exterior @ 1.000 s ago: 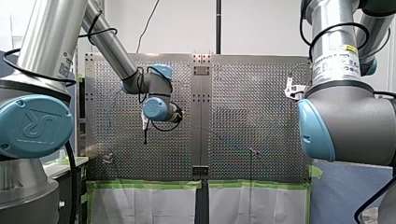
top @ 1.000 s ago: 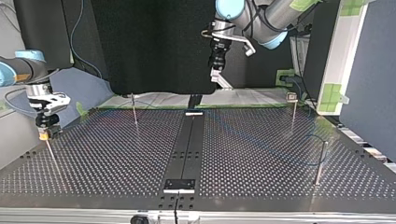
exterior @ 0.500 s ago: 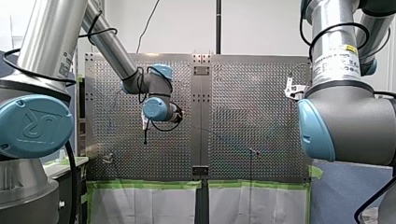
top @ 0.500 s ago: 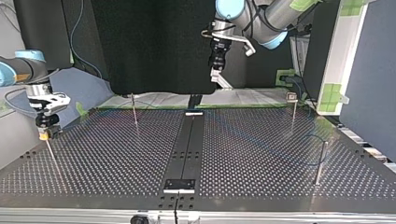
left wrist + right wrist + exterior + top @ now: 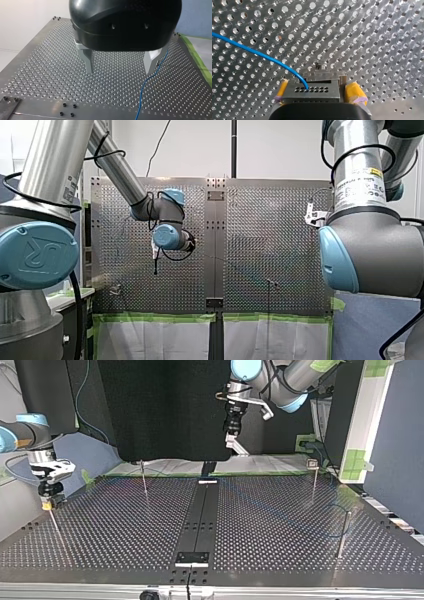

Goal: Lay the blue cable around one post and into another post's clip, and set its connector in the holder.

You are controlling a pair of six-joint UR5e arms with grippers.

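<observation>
The right fingers (image 5: 355, 93), yellow-padded, are clenching the connector (image 5: 312, 90), with the blue cable (image 5: 262, 56) trailing from it over the perforated bench (image 5: 275, 525). The left fingers (image 5: 88, 61) are hanging released and empty, the cable passing just beside one. Nothing is shifting across the last second: both arms are pausing, with the cable already routed around a post. A dark curtain (image 5: 150, 410) is backing the bench.

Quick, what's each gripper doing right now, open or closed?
Left gripper: open, holding nothing.
Right gripper: shut on the connector.
</observation>
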